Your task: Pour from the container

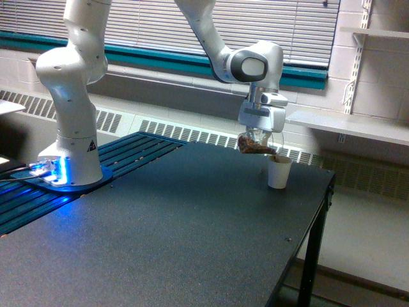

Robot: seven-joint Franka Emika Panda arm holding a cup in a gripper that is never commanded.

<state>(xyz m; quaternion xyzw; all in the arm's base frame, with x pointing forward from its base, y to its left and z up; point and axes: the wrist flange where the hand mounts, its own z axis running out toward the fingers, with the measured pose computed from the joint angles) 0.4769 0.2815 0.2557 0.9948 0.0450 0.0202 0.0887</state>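
Just above the rim of a white paper cup (279,172), a clear container (257,144) with brown bits inside is held tilted in the claw (259,135), clenched on it. The cup is seen standing below the claw on the dark table (160,236).

Even, soft indoor light, a blue glow at the robot base (54,171), detail perhaps slightly blurred
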